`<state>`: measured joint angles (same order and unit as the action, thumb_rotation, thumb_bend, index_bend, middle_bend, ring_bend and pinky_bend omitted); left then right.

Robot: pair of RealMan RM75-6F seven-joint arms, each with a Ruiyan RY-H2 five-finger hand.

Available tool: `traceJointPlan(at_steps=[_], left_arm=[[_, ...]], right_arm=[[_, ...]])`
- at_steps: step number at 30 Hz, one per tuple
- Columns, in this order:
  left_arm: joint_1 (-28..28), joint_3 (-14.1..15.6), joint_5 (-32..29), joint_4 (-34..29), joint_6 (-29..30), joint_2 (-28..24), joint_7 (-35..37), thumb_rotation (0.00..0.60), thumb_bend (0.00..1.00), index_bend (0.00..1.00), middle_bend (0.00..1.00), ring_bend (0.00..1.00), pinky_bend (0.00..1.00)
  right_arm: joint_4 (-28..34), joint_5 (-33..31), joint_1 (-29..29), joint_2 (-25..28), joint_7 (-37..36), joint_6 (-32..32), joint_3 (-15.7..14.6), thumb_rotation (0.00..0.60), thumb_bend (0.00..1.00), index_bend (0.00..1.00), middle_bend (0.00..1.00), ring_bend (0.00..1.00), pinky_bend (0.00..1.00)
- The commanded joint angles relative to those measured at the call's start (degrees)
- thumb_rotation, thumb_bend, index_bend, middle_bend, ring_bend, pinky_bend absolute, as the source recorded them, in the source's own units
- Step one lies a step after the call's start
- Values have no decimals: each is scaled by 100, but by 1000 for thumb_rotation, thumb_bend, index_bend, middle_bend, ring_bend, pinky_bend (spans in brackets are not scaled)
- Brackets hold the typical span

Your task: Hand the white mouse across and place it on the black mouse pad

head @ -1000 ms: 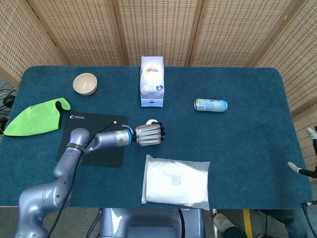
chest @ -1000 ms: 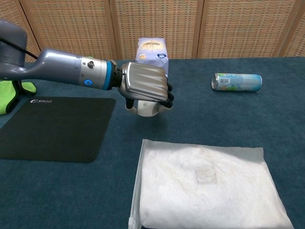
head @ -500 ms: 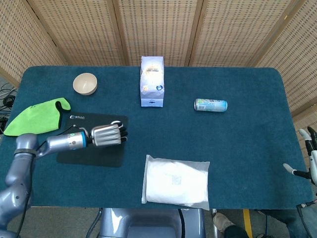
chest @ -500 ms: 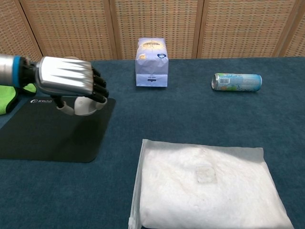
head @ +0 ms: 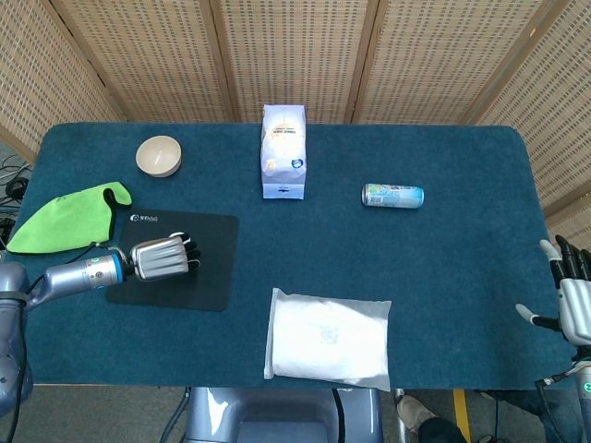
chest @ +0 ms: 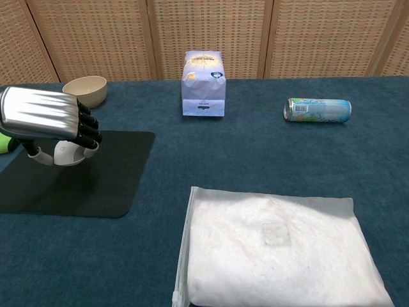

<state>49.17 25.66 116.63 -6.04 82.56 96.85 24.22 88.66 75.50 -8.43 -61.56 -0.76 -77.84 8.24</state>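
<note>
Leftward since before, left hand [chest: 48, 119] now holds white mouse [chest: 67, 152] directly beneath its curled fingers — over black mouse pad [chest: 96, 185] (contact unclear); right hand [head: 572, 300] idle, fingers apart.

There is one white mouse [chest: 67, 152], and one black mouse pad [head: 209, 263] at about nine o'clock on the table. There is one beige bowl [head: 159, 155] at ten o'clock, one green cloth [head: 63, 220] at the far nine o'clock edge, one white and purple bag [head: 283, 151] standing at twelve o'clock, one can [head: 392, 196] lying at two o'clock, and one flat white plastic pouch [head: 328, 338] at six o'clock. Two hands are in view: one left hand [head: 162, 257] and one right hand [head: 570, 302].
</note>
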Motion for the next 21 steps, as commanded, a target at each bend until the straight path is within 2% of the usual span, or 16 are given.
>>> traceJointPlan(at_steps=[1, 8, 12, 21], left_arm=[[-2, 76, 61, 38, -45, -14, -22, 600, 167, 684, 449, 374, 491], [6, 104, 59, 44, -90, -2, 27, 600, 171, 684, 449, 373, 491], [47, 221, 160, 51, -160, 12, 7, 600, 173, 673, 448, 373, 491], [141, 320, 232, 23, -249, 46, -66, 600, 138, 445, 278, 356, 487]], right_arm=[[11, -32, -25, -44, 112, 42, -18, 600, 0, 0, 0, 0, 0], [11, -78, -45, -73, 162, 95, -16, 600, 0, 0, 0, 0, 0], [8, -67, -53, -62, 121, 124, -21, 600, 0, 0, 0, 0, 0], [13, -78, -11, -3, -13, 94, -4, 600, 0, 0, 0, 0, 0]])
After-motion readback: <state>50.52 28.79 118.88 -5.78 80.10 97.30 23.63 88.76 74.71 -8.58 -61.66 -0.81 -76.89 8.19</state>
